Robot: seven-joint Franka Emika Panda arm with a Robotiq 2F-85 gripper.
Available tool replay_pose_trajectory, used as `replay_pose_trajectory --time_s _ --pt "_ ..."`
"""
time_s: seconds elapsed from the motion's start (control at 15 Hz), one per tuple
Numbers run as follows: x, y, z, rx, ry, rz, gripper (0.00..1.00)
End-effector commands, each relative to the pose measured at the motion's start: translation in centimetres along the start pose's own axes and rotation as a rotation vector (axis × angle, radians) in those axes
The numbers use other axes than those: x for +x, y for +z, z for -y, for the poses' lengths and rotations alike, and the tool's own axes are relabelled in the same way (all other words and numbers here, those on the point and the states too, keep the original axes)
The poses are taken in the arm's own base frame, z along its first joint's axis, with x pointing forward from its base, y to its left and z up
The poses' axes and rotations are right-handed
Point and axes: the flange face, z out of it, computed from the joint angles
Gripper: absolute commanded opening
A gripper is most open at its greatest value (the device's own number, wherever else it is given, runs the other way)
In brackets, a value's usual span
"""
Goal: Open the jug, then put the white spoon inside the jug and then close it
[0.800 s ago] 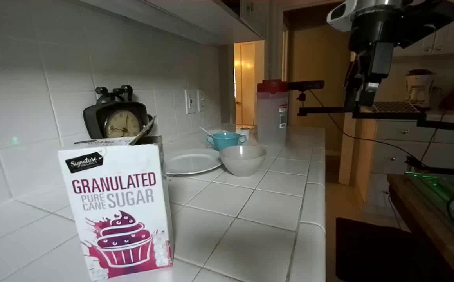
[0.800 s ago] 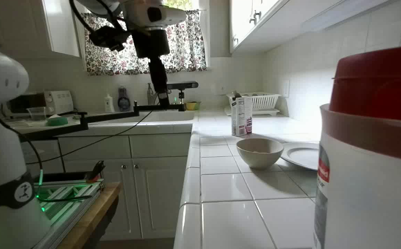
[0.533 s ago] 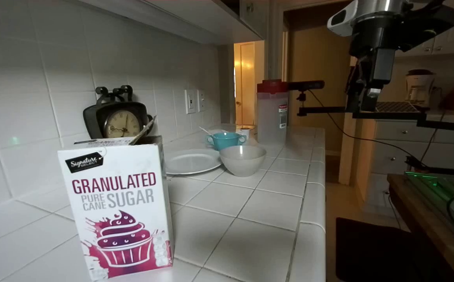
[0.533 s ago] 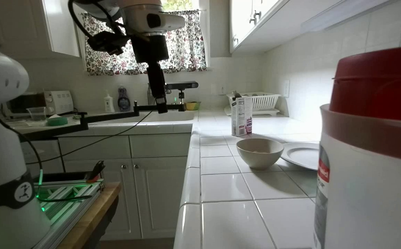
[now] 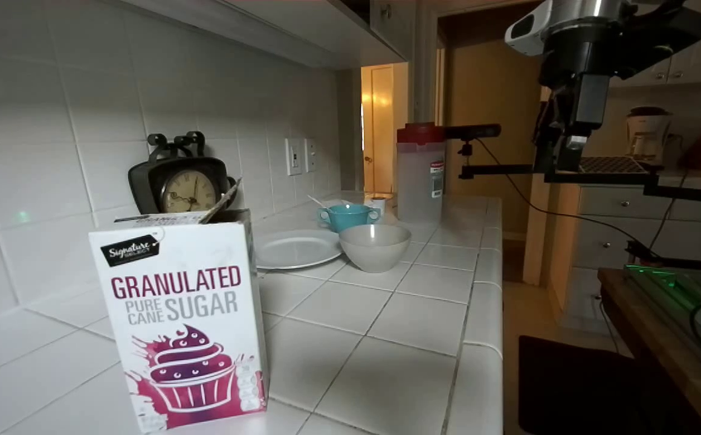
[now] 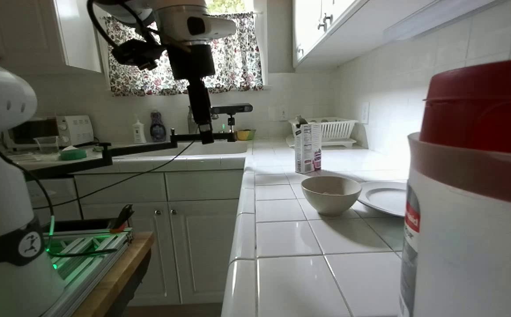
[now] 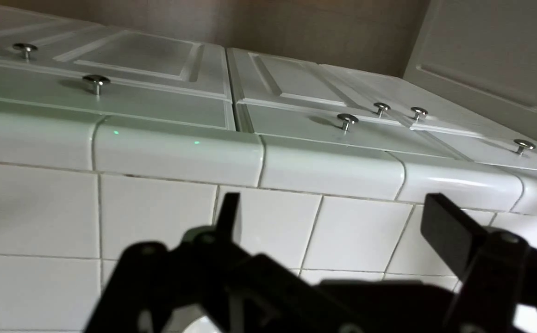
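Note:
The clear plastic jug (image 5: 418,181) with its round red lid (image 5: 421,133) on top stands upright far back on the counter; it fills the right side of an exterior view (image 6: 471,246). A thin white handle, probably the white spoon (image 5: 315,200), leans out of the turquoise cup (image 5: 350,217); its other end is hidden. My gripper (image 7: 333,203) is open, with only counter tiles showing between its fingers. In both exterior views it hangs pointing down (image 5: 561,154), (image 6: 206,132), beside the counter and apart from the jug, cup and spoon.
A pale bowl (image 5: 376,249), a white plate (image 5: 296,249) and a sugar box (image 5: 178,326) stand on the tiled counter (image 5: 381,362). A clock (image 5: 178,181) is by the wall. Cabinets (image 6: 348,26) overhang the counter. A black camera mount (image 6: 141,151) reaches toward the counter edge.
My gripper has lowered slightly and shifted a little between the oldest frames and the middle ones, then holds nearly still. The jug, cup, bowl and box have not moved.

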Motion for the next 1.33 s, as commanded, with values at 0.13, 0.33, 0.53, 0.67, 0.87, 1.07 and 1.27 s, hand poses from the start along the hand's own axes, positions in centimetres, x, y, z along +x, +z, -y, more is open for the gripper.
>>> replay_pose_trajectory --time_s 0.13,0.33,0.53,0.67,0.87,1.07,1.27 --pt "2.4 -0.7 -3.1 -0.010 -0.025 0.004 1.00" --pt "4.9 -1.9 -7.5 0.015 -0.081 -0.002 1.00" --pt "7.2 -2.9 -11.3 0.028 -0.136 0.000 1.00" --pt "9.0 -3.9 -12.8 0.004 -0.170 -0.017 1.00" --pt "11.7 -5.6 -14.5 -0.068 -0.228 -0.019 1.00" --pt "13.9 -7.0 -16.4 -0.161 -0.284 -0.017 1.00" --pt "15.7 -7.7 -18.5 -0.217 -0.300 -0.005 1.00"
